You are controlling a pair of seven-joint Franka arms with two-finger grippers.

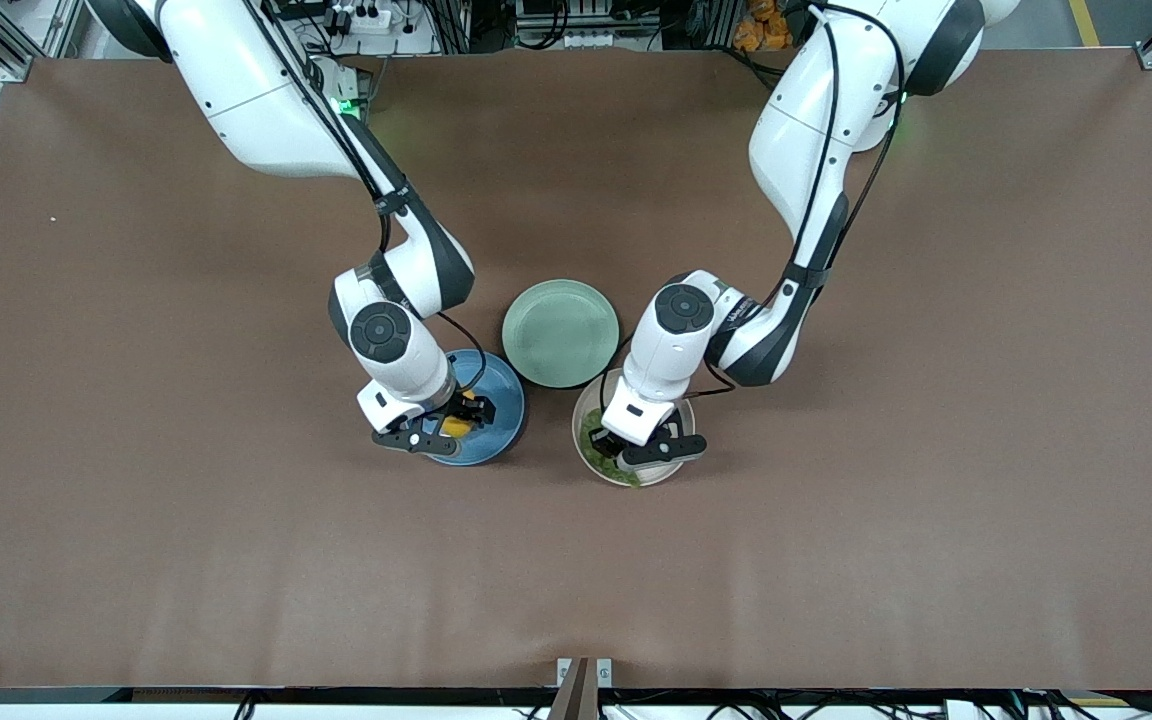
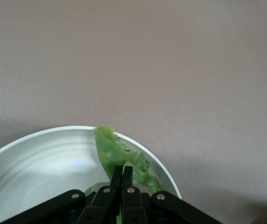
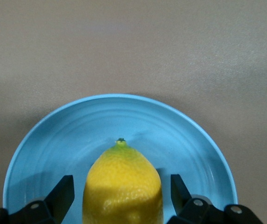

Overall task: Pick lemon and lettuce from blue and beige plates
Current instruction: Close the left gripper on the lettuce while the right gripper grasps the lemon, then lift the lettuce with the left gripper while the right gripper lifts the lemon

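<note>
The yellow lemon (image 1: 456,426) (image 3: 123,186) lies on the blue plate (image 1: 502,432) (image 3: 72,135). My right gripper (image 1: 460,418) (image 3: 121,183) is down over it, open, one finger on each side of the fruit with a gap showing at both. The green lettuce (image 1: 600,456) (image 2: 111,150) lies on the beige plate (image 1: 578,420) (image 2: 35,163), draped up to its rim. My left gripper (image 1: 618,450) (image 2: 122,171) is low in that plate, its fingers pressed together on the leaf. The arms hide much of both plates in the front view.
A pale mint-green plate (image 1: 561,332) with nothing on it sits on the brown table between the two arms, farther from the front camera than the other two plates and close to both.
</note>
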